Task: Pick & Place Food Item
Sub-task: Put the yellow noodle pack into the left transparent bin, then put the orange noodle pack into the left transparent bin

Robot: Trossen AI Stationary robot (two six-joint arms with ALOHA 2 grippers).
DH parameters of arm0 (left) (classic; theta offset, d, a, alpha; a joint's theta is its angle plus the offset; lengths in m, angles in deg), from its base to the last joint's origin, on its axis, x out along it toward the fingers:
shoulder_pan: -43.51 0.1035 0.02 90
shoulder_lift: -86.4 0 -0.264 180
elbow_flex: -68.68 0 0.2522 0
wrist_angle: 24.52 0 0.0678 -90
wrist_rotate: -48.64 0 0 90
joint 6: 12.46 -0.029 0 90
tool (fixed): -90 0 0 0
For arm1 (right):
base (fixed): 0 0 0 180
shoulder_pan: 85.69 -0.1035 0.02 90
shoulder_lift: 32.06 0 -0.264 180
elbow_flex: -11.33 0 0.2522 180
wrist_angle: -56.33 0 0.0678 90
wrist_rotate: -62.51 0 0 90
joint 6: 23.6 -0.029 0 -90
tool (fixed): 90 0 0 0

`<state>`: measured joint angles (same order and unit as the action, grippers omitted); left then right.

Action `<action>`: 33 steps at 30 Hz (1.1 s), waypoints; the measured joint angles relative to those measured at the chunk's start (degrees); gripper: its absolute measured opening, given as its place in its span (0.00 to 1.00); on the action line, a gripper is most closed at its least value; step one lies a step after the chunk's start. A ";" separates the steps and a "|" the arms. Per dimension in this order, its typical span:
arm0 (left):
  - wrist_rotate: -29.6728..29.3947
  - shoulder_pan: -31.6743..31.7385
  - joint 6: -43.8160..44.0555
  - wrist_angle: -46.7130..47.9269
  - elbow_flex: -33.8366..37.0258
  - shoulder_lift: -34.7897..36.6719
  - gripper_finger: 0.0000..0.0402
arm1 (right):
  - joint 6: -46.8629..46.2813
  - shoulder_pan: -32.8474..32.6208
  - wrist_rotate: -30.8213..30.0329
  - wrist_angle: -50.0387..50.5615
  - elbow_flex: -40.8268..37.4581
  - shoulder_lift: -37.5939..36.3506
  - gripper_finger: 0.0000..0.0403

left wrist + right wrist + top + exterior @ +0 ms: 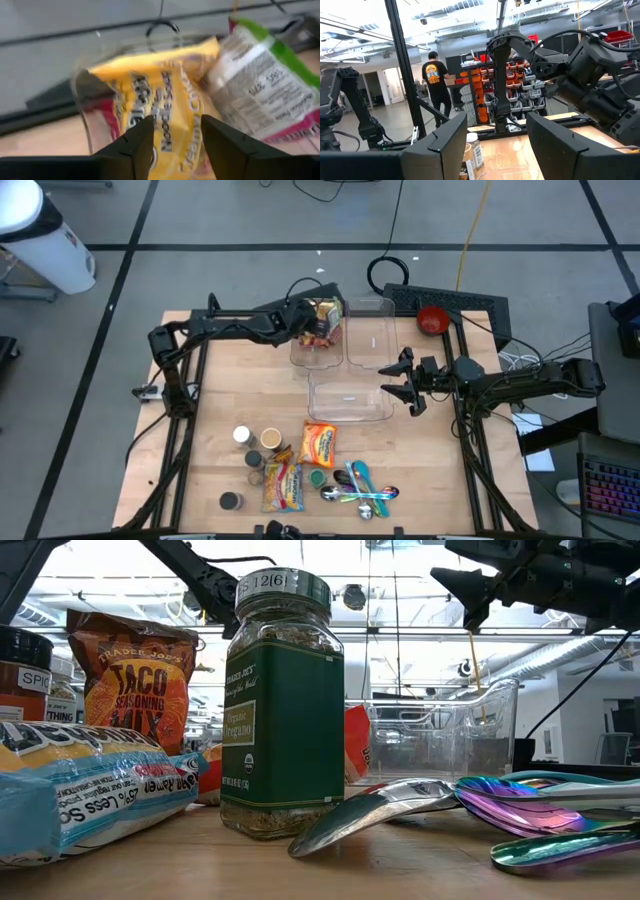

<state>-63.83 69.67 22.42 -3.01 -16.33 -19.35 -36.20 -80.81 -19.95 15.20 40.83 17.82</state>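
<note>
We are holding our left gripper [176, 131] over the yellow noodle packet [165, 95] in the bin [318, 338], jaws apart, gripping nothing. Our right gripper [400, 381] is hanging above the worktop [210, 390], jaws apart, empty.

- A yellow noodle packet [165, 95] with dark lettering is seen beside a white packet [260, 95] edged in green and red.
- Clear plastic containers [350, 395] are seen on a pale wood table [200, 430].
- A green label and dark lid are noted on the oregano jar [281, 705].
- An orange taco seasoning pouch [132, 670] is noted.
- Iridescent purple-blue spoons [540, 802] are noted.
- A red bowl [432, 319] is seen.
</note>
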 joint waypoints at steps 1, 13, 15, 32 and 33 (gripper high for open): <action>1.98 0.26 0.27 0.23 0.00 0.00 0.38 | 0.00 0.00 -0.01 -0.03 0.00 0.01 0.49; 6.13 1.18 -1.59 5.37 0.00 0.03 0.23 | -0.22 0.00 -0.20 -0.09 0.00 0.01 0.49; 7.77 1.25 -3.38 5.18 0.04 0.89 0.23 | -0.23 0.00 -0.20 -0.09 0.00 0.01 0.49; 11.96 -10.20 -19.07 6.25 0.35 21.88 0.23 | -0.24 -0.07 0.15 2.09 0.00 0.01 0.49; 11.96 -11.71 -19.66 6.07 0.66 22.87 0.23 | -0.25 -0.07 0.16 2.09 0.00 0.01 0.49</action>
<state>-51.87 57.96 2.76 3.06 -15.67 3.52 -36.45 -80.87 -19.79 17.28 40.83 17.83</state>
